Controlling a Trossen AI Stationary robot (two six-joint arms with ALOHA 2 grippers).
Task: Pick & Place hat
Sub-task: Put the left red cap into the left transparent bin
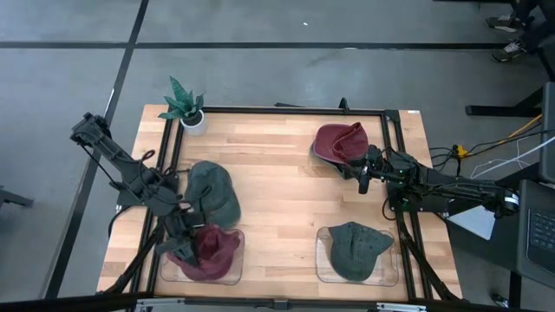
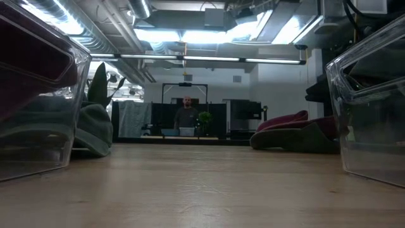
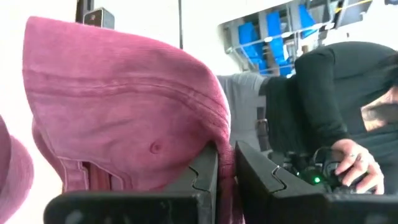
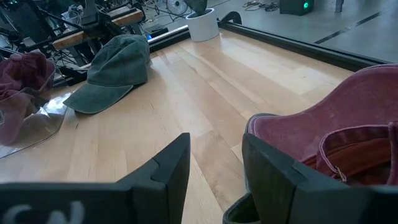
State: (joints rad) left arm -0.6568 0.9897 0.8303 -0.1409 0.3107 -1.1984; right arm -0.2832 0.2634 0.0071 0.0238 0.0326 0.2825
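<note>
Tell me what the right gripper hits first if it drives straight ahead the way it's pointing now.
Probably bare table first. The right gripper, fingers apart, has the red cap just beside its line. Farther along lies the green cap, though slightly off to one side; depth is hard to judge.

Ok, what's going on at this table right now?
Two arms are sorting caps into clear trays. The left gripper is shut on a red cap, holding it over the near-left tray. The right gripper is open beside a second red cap at the far right. One green cap already lies in the right tray; another green cap lies on the table.
</note>
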